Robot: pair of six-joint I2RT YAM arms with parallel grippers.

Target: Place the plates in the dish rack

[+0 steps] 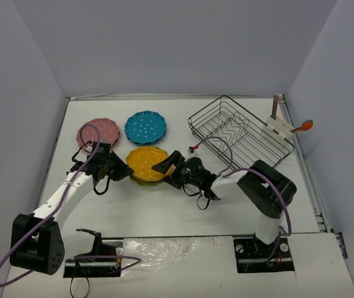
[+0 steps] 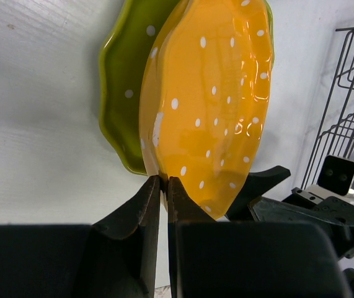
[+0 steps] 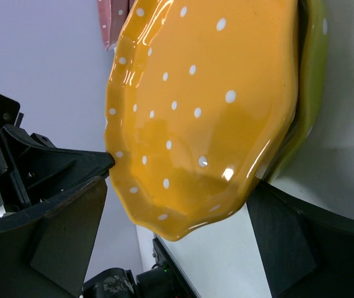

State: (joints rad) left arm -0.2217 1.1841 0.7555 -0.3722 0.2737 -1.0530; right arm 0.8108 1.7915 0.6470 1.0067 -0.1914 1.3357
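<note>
Orange plate (image 1: 147, 162) is held up above a green plate (image 2: 124, 81) on the table (image 1: 183, 211).

Left gripper (image 2: 162, 180): jaws closed on the orange plate's left rim above the green plate.

Right gripper (image 3: 183, 177): jaws spread wide, one finger on either side of the orange plate's right rim, not clamped on it.

Pink plate (image 1: 98, 132) and blue plate (image 1: 145, 127) lie flat behind the orange plate.

Dish rack (image 1: 238, 133) stands behind and to the right of the orange plate.
</note>
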